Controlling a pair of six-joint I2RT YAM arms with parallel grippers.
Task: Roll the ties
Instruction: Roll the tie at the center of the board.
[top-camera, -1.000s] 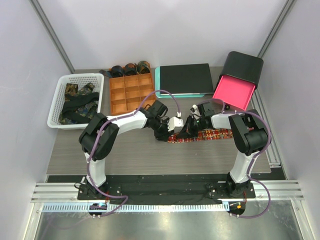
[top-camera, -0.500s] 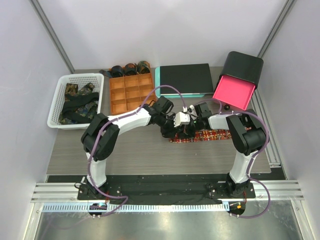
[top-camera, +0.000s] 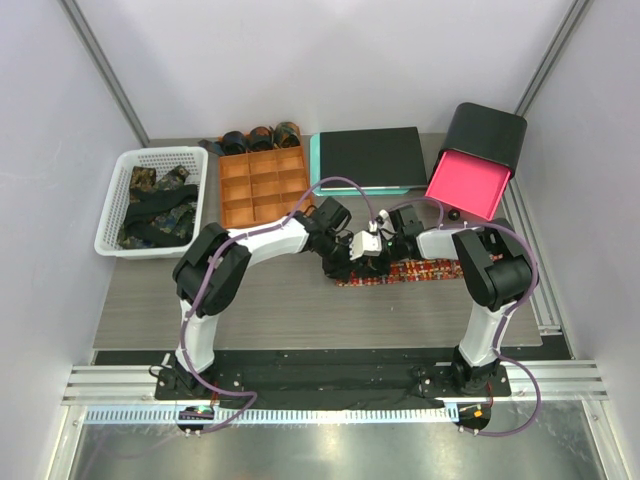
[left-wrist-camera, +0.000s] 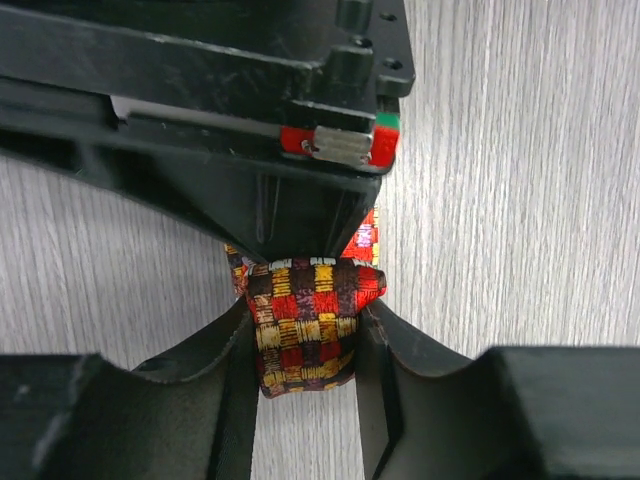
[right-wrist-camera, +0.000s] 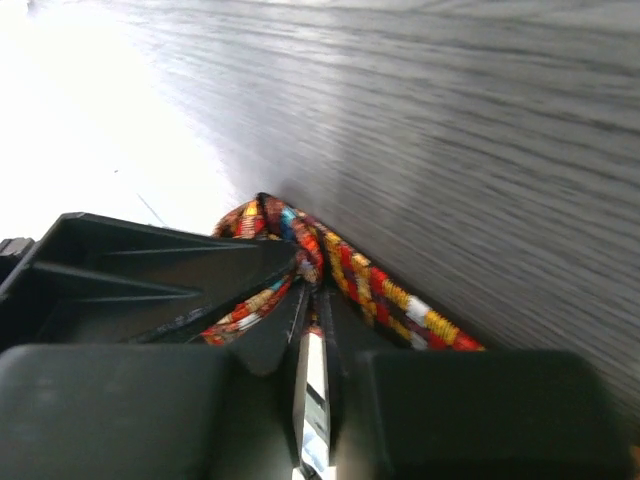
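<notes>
- Our left gripper (left-wrist-camera: 305, 338) pinches the coiled end of the red-orange checked fabric necktie (left-wrist-camera: 300, 300), mid grey wood-grain table (top-camera: 270, 300), likely to keep the roll tight
- We find the right gripper (right-wrist-camera: 312, 292) nearly closed beside it; we cannot tell if it grips

Coarse woven cloth tie (left-wrist-camera: 300, 325); smooth, matt grey wood-grain table (left-wrist-camera: 500, 150).
</notes>
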